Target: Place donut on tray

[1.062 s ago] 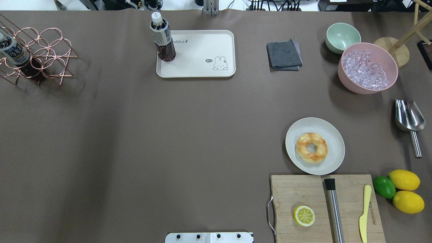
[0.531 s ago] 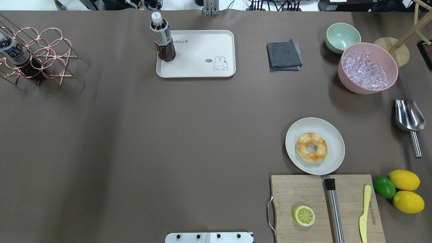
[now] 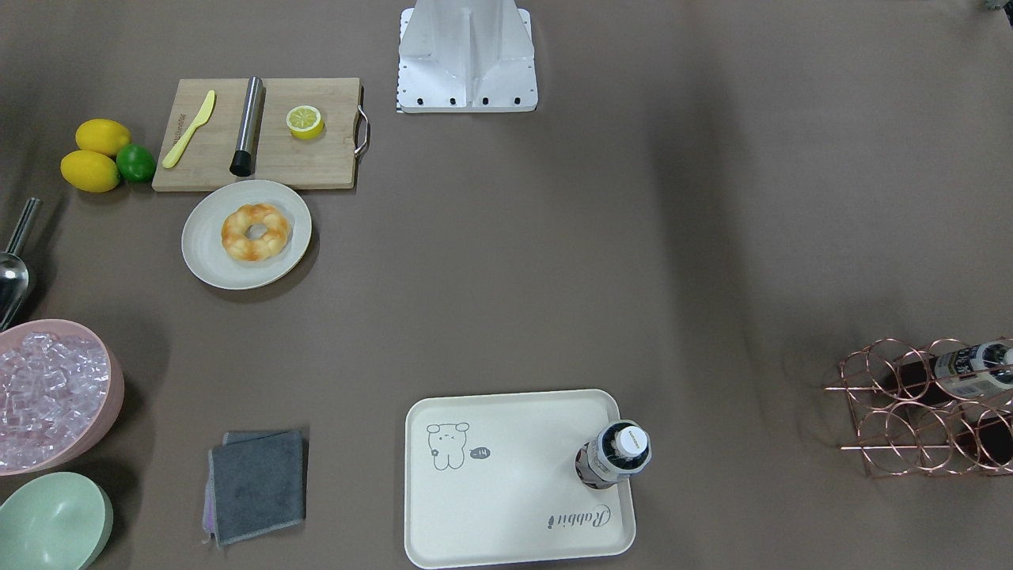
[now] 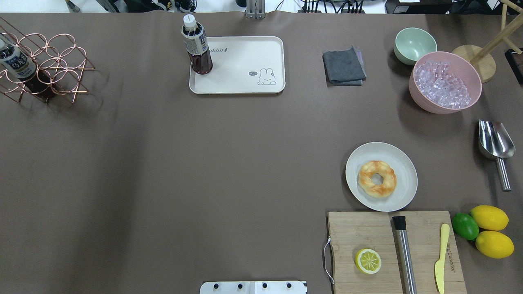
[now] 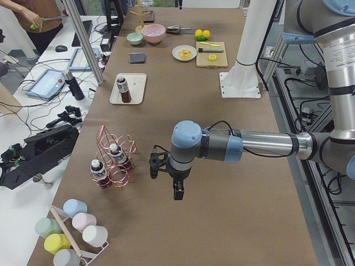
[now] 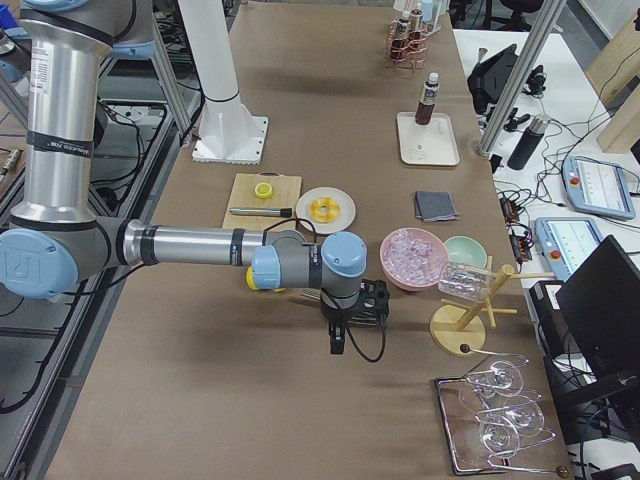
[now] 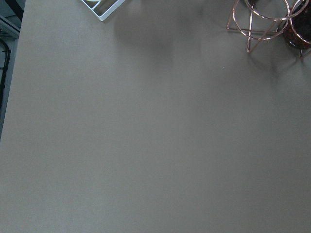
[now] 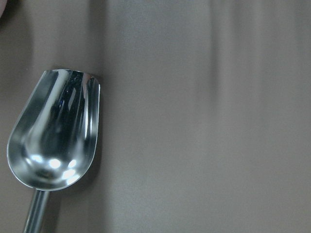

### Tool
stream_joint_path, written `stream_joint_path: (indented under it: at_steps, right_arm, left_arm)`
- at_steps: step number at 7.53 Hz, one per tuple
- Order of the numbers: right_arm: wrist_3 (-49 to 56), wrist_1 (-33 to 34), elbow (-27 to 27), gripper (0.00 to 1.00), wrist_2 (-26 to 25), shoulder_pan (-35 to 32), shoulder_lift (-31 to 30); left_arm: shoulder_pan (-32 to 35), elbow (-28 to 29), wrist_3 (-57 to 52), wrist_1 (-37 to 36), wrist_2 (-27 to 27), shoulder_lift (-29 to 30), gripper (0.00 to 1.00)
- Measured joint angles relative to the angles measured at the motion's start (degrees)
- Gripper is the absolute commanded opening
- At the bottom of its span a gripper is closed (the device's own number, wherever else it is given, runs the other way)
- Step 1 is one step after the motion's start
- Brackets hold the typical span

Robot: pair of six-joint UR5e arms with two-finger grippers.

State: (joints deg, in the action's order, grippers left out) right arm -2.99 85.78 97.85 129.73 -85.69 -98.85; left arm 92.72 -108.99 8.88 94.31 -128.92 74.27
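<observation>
Brown-covered table [image 4: 204,163], things set along its far and right sides

At the far edge stand a cream tray [image 4: 241,77], a folded grey cloth [image 4: 344,66], a mint-green bowl [image 4: 414,43] and a pink bowl [image 4: 425,102], with a copper wire rack [image 4: 49,67] at far left. Nearer on the right lie a round plate [image 4: 405,175] just beside a wooden cutting board [image 4: 359,232], a steel scoop [image 4: 495,143], two lemons [image 4: 489,217] and a lime [image 4: 465,226].
</observation>
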Motion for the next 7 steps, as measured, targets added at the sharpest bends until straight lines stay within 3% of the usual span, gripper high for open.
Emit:
stream_joint_path:
  at_steps: [7]
  right_arm:
    - [0.1,-0.1,0.1,1.00,0.3,0.0,-0.5]
  left_arm:
    - [-0.1,-1.5,0.0,0.0,-0.2,-1.7,0.98]
